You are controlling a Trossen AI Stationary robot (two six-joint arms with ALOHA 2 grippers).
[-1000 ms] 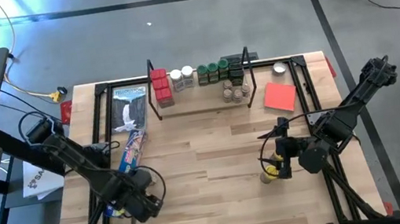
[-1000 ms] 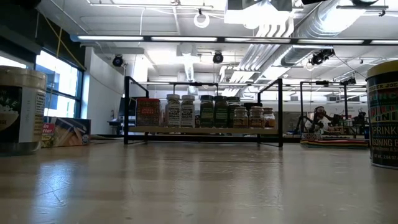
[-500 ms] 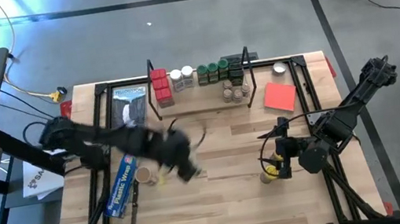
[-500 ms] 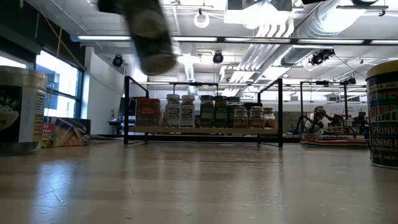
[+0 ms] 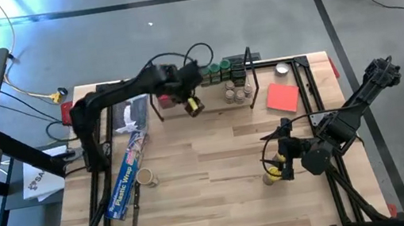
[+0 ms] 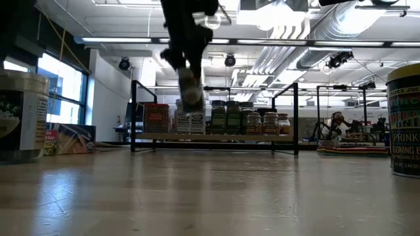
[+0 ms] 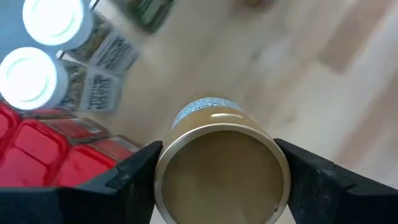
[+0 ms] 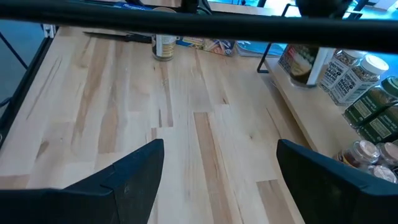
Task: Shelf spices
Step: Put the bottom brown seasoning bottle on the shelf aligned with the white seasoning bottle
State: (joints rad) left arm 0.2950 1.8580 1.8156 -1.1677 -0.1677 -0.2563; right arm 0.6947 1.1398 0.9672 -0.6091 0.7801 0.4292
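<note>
I am holding a gold-lidded spice jar (image 7: pixel 221 168) clamped in my left gripper (image 5: pixel 191 102), just in front of the shelf (image 5: pixel 210 110), near its red tins (image 5: pixel 163 87). The jar's label is blurred, so I cannot read it; its long axis is probably tilting. My right gripper (image 8: pixel 217 186) is waiting spread wide beside a yellow jar (image 5: pixel 276 171). The blue box (image 5: pixel 126 176) reads "Plastic Wrap".

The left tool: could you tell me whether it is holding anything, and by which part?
The left tool holds a gold-lidded jar, one finger on each side just below the lid, above the shelf. The right tool is open and holds nothing.
</note>
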